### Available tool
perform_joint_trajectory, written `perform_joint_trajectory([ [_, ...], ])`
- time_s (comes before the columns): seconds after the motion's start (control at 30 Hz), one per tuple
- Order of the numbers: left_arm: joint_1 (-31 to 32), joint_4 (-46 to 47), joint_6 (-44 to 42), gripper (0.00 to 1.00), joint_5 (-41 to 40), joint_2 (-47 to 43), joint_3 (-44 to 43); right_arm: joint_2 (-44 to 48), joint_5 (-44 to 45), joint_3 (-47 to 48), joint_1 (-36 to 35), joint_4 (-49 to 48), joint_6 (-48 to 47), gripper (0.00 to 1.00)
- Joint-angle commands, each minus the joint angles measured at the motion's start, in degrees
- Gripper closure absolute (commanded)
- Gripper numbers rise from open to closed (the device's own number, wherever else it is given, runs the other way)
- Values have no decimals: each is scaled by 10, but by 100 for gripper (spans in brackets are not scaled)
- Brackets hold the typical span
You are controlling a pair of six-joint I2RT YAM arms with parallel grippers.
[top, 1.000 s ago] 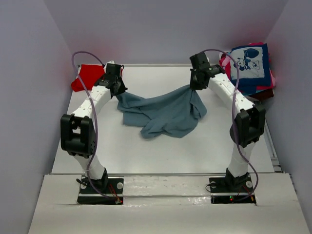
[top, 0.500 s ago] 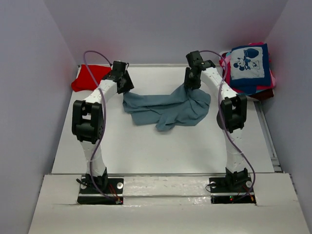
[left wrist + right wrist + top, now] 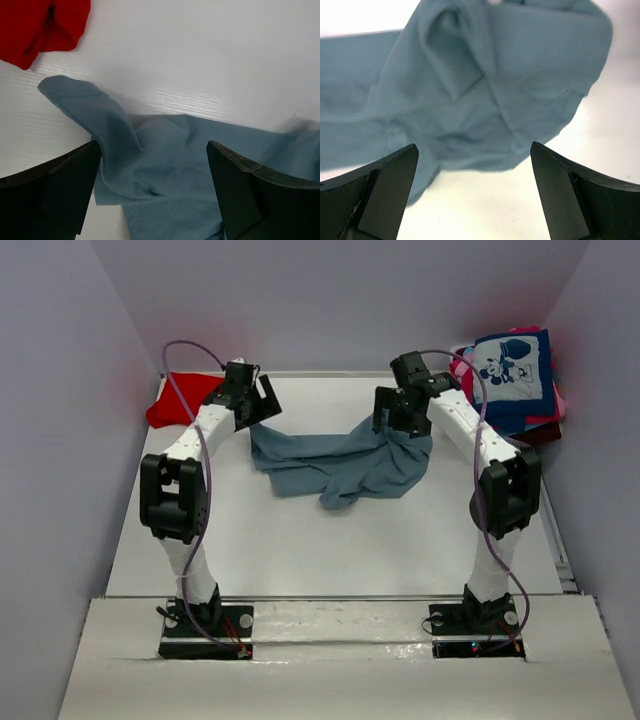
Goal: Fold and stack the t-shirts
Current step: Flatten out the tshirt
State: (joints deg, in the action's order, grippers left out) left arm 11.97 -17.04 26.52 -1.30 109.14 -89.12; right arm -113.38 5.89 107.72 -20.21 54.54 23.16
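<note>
The grey-blue t-shirt [image 3: 340,462] lies crumpled on the table [image 3: 330,540], spread between my two grippers and bunched into ridges, with one loose tail trailing back toward my bases. It is not flat, and I see no clean fold in it.

My left gripper [image 3: 258,405] hangs just above its left end. In the left wrist view one corner of the cloth curls up beneath my spread fingers, and nothing is pinched between them.

My right gripper [image 3: 392,412] hovers over the right end, jaws just as wide. A heaped fold sits under and beyond them, but I hold no cloth there either.

Beyond my left gripper and out to its left, a red t-shirt [image 3: 180,400] lies rumpled at the table's far corner.

Out to the right of my right gripper, a navy mouse-print t-shirt [image 3: 512,370] lies squared on top of a pile with pink and darker cloth showing under it. That looks like a stack, though I cannot tell how neatly the lower ones are folded.

I judge the grey-blue shirt needs smoothing, folding and carrying over, and the red one after it.
</note>
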Motion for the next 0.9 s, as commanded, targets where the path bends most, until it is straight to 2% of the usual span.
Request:
perform_joint_trajectory([
  [0.0, -2, -13, -6, 1, -2, -89, 8, 89, -47, -72, -53, -8, 7, 1],
  [0.1, -2, -6, -7, 1, 1, -115, 39, 113, -54, -111, -87, 4, 15, 5],
  [0.37, -2, -7, -4, 1, 4, -125, 82, 139, -97, -224, -155, -33, 49, 34],
  [0.6, -2, -1, -2, 1, 9, -149, 109, 125, -104, -257, -160, -73, 52, 34],
  [0.87, -2, -3, -7, 1, 9, -155, 108, 55, -127, -191, -182, -78, 41, 34],
])
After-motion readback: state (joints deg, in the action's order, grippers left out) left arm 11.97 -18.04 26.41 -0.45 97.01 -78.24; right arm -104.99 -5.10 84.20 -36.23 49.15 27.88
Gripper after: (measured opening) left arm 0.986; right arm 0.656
